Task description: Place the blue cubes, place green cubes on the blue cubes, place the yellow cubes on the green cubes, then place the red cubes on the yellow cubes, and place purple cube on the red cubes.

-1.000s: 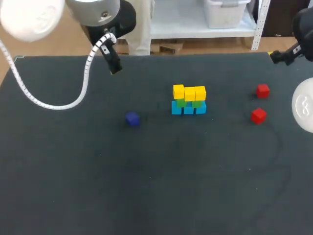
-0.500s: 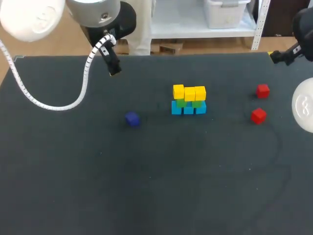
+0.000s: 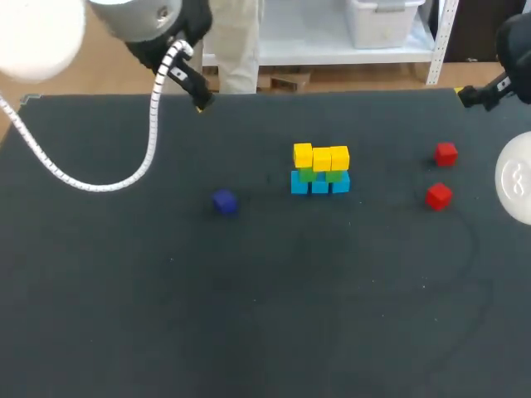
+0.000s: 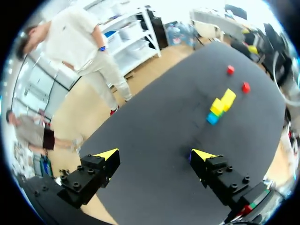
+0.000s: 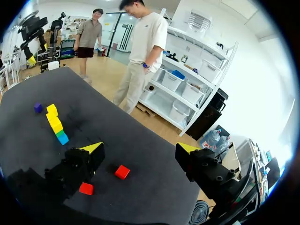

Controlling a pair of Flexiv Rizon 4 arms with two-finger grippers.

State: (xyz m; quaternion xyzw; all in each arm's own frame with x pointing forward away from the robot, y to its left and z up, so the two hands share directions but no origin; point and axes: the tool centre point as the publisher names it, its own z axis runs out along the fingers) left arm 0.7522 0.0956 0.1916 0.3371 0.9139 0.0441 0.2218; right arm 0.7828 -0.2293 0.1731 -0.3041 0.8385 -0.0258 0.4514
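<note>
No legible lettering, numbers, labels or signs anywhere on the dark worktop [image 3: 249,315] or on the coloured cubes [image 3: 320,169]. Faint grey mark on the right arm's white joint [image 3: 516,181], too blurred to read.

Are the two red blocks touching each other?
Apart. The head view shows dark table between the far red cube and the near red cube; the right wrist view shows the gap too.

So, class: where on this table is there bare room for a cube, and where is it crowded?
Bare table spans the near half, in front of the purple cube and the stack; the gap between them is free too. Tightest: around the far red cube and near red cube.
</note>
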